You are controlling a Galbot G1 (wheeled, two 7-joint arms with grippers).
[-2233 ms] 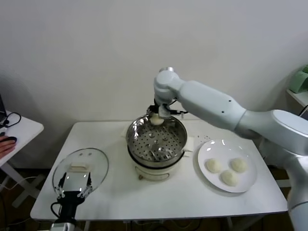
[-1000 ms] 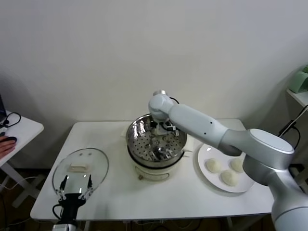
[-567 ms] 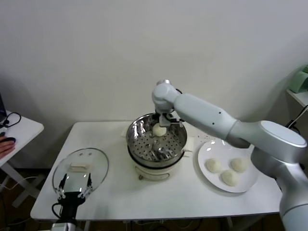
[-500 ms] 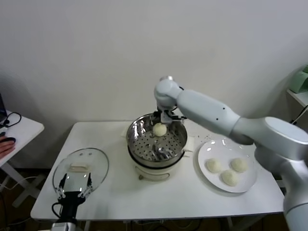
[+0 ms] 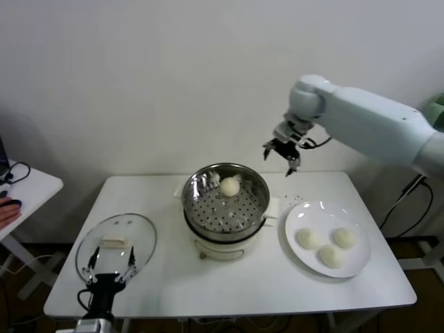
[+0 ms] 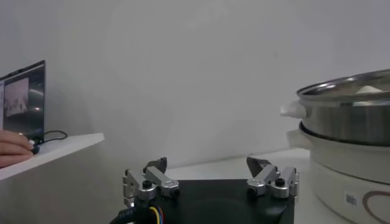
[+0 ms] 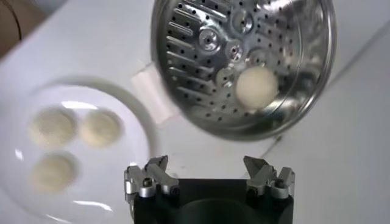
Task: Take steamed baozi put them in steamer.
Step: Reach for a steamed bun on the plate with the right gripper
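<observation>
The steamer point(image 5: 208, 208) is a shiny perforated steel basket on a white pot at the table's middle. One cream-white baozi point(image 5: 229, 186) lies inside it at the far side, also visible in the right wrist view as a baozi point(image 7: 256, 86) in the steamer point(image 7: 201, 67). Three more baozi point(image 5: 307, 238) point(image 5: 343, 237) point(image 5: 331, 257) rest on the white plate point(image 5: 305, 211) to the right. My right gripper point(image 5: 281, 154) point(image 7: 209, 167) hangs open and empty, high above the table's back between steamer and plate. My left gripper point(image 5: 107, 270) point(image 6: 210, 167) sits parked and open at the front left.
A glass lid point(image 5: 116, 239) lies flat on the table's front left, just beyond the left gripper. A side table point(image 5: 24, 187) with a person's hand point(image 5: 8, 208) stands at the far left. The wall runs close behind the table.
My right gripper has lifted out of the steamer and swung up and to the right, leaving one baozi lying in the basket. The left arm has not moved.
</observation>
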